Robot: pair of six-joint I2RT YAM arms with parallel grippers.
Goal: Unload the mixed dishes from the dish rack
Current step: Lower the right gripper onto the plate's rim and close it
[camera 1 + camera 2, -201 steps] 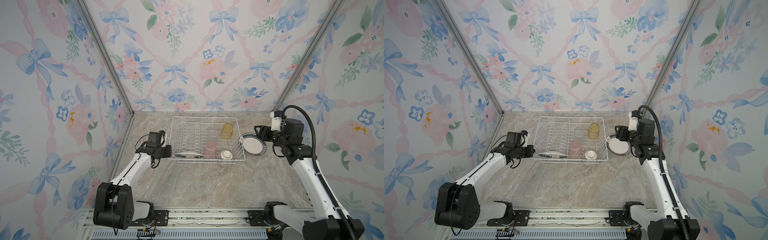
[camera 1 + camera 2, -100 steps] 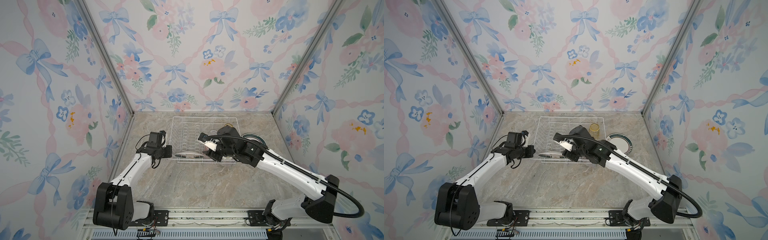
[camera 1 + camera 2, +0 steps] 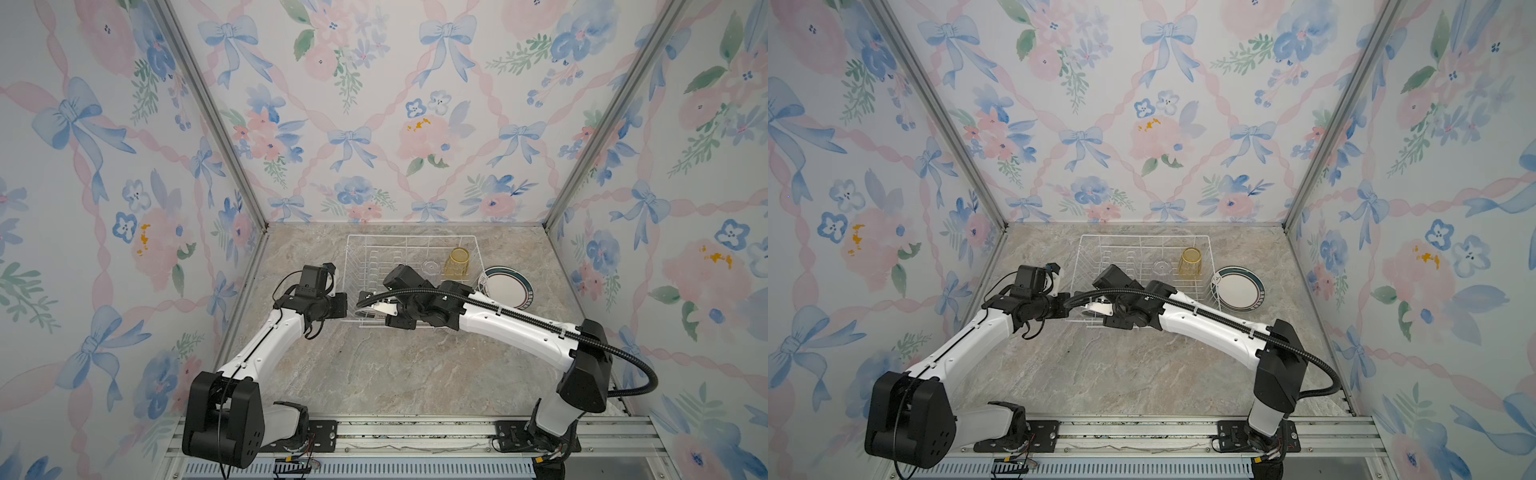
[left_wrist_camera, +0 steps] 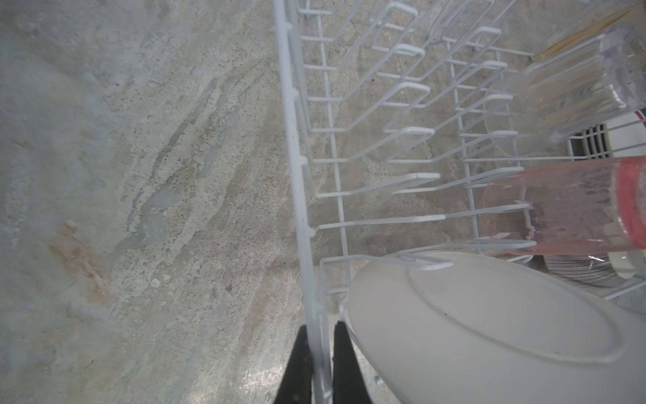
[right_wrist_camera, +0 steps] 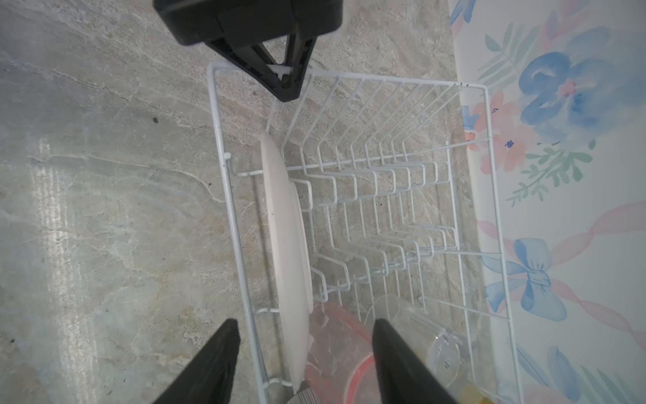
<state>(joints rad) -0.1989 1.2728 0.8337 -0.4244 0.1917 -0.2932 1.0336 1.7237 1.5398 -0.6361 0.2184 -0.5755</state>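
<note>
While left gripper [image 4: 321,330] clamps dish rack [image 4: 292,126], right gripper [image 5: 304,324] spread around plate [image 5: 285,227]

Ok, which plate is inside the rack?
The white plate standing on edge at the front of the rack. The other plates lie flat on the table outside it.

Right gripper [image 5: 304,321], fingers [image 5: 216,360] spread, near upright plate [image 5: 285,227] in dish rack [image 5: 384,175] (pink tumbler [image 5: 342,346] beside).

My views: two overhead, two wrist.
Both top views look down from high in front over the whole table [image 3: 395,374]; wrist cameras sit close, facing the dish rack [image 4: 300,164], which all share.
</note>
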